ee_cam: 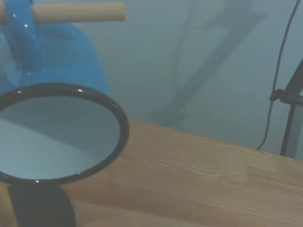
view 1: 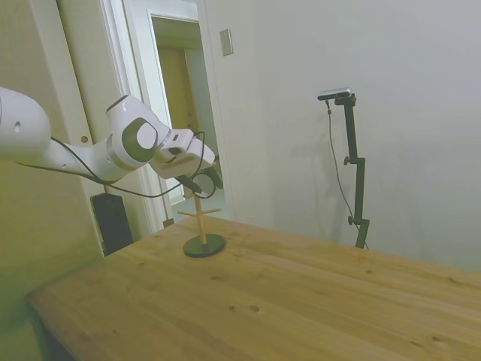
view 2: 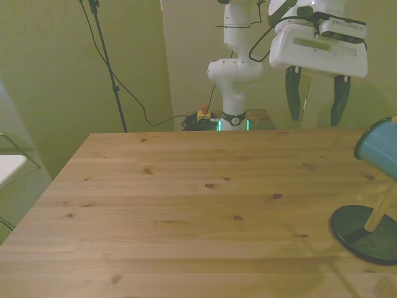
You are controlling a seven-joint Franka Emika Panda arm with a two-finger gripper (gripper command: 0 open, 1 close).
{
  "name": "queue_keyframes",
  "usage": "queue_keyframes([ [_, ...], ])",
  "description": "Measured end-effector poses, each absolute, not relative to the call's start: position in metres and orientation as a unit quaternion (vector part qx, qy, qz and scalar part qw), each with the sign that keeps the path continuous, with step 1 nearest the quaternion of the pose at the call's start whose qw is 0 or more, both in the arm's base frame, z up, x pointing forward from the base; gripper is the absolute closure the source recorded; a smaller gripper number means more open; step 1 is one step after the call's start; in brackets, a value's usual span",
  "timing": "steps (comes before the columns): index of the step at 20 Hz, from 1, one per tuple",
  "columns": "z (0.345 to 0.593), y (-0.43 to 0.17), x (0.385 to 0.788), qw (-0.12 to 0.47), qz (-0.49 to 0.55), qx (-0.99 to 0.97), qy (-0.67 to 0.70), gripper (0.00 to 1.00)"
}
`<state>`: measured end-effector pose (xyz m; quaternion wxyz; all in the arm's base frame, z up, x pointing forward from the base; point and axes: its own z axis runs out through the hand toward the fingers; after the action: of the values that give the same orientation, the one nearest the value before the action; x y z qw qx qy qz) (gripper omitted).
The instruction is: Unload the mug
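The teal mug (view 2: 379, 149) hangs tilted on a wooden peg stand (view 2: 366, 234) at the front view's right edge, partly cut off by the frame. In the wrist view the mug (ee_cam: 61, 56) shows its white inside and dark rim, with its handle hooked over a wooden peg (ee_cam: 75, 12). My gripper (view 2: 316, 107) is open and holds nothing, hovering above and behind the mug. In the side view the gripper (view 1: 203, 180) hangs just over the top of the stand (view 1: 204, 244), and I cannot make out the mug there.
The stand's dark round base (view 1: 204, 246) sits on the wooden table (view 2: 186, 205) near its far left part in the side view. A wall and a doorway lie behind the arm.
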<state>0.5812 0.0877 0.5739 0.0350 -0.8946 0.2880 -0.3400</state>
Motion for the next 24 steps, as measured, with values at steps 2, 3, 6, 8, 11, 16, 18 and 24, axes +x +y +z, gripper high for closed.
queue_keyframes([
  [2,0.574,0.093,0.581,0.031,-0.335,-0.899,0.279,0.0],
  [3,0.574,0.093,0.581,0.032,-0.335,-0.899,0.279,0.0],
  [6,0.576,0.094,0.582,0.031,-0.336,-0.9,0.275,0.0],
  [8,0.575,0.097,0.582,0.031,-0.336,-0.903,0.268,0.0],
  [11,0.576,0.103,0.586,0.043,-0.34,-0.906,0.248,0.0],
  [16,0.574,0.095,0.597,0.067,-0.366,-0.902,0.219,0.0],
  [18,0.571,0.088,0.604,0.081,-0.371,-0.902,0.207,0.0],
  [24,0.557,0.082,0.623,0.115,-0.367,-0.91,0.157,0.0],
])
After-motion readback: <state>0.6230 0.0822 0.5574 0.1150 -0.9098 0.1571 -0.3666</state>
